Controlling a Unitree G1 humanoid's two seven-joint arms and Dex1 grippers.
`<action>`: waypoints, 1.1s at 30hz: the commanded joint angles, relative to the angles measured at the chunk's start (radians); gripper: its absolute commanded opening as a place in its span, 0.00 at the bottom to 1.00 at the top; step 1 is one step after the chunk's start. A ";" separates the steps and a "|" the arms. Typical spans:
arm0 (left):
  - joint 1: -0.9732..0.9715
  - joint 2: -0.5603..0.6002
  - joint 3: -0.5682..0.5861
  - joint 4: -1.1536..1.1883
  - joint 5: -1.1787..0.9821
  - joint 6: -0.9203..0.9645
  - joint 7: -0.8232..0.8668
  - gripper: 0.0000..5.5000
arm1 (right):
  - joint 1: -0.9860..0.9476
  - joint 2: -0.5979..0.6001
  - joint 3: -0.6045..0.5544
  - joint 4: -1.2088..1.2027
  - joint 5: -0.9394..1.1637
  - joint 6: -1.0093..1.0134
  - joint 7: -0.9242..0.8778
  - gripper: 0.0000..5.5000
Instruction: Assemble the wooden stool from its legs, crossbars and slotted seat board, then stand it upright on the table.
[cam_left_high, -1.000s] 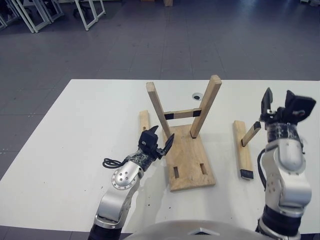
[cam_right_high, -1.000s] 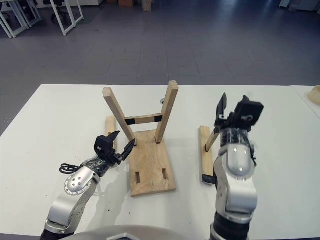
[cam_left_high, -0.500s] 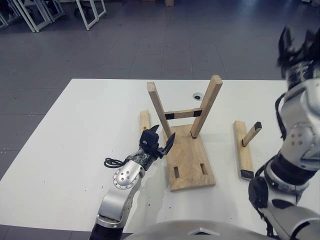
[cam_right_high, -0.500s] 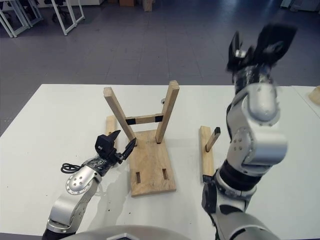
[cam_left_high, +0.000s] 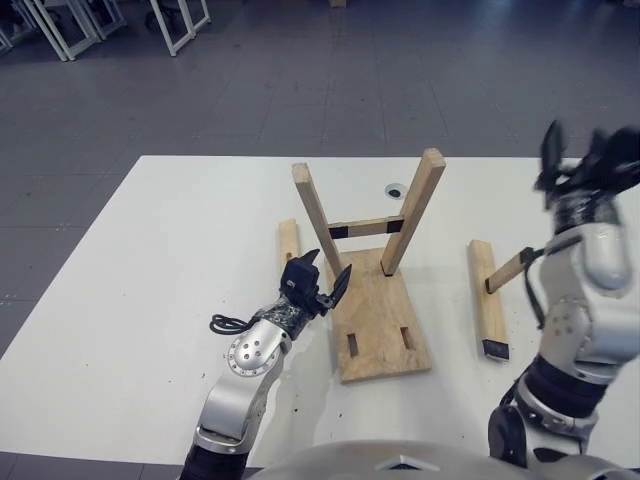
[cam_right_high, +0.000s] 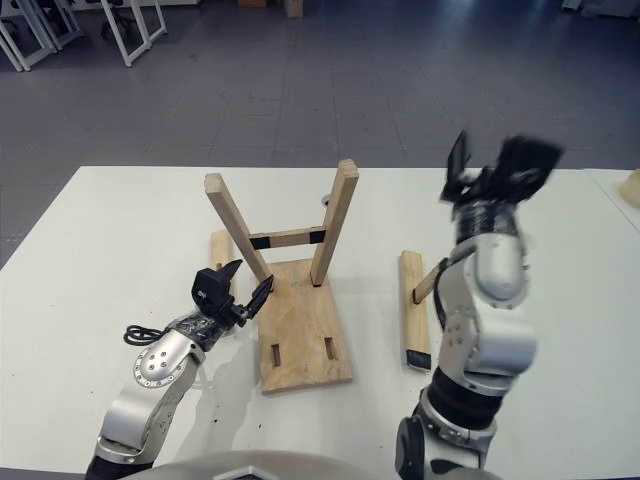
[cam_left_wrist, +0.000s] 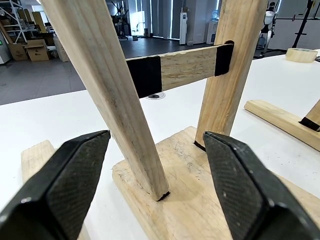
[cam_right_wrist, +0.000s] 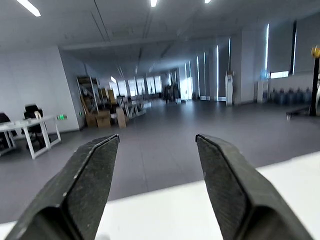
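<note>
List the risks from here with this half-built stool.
1. The left gripper has its jaws open close to the base of the leaning leg; a bump might tip that leg out of the seat board.
2. The right gripper is raised high; on descent it could strike the crossbar sticking up from the lying leg.

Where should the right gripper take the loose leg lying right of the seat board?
Probably the near half of the loose leg, coming from straight above and closing across its narrow width. It lies flat on the table with both long sides exposed. A crossbar juts up from about its middle, so stay clear of that. The right gripper is open.
</note>
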 joint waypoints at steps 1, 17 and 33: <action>0.024 -0.011 -0.011 0.005 0.016 -0.018 0.019 0.63 | 0.343 0.019 0.056 -0.163 -0.002 0.127 0.018 0.65; 0.027 -0.012 -0.016 0.014 0.018 -0.030 0.025 0.63 | 0.879 -0.015 0.216 0.091 -0.074 0.110 0.130 0.77; 0.030 0.001 0.024 0.007 -0.017 -0.006 0.003 0.63 | 0.642 -0.092 0.089 0.251 -0.040 0.151 0.190 0.37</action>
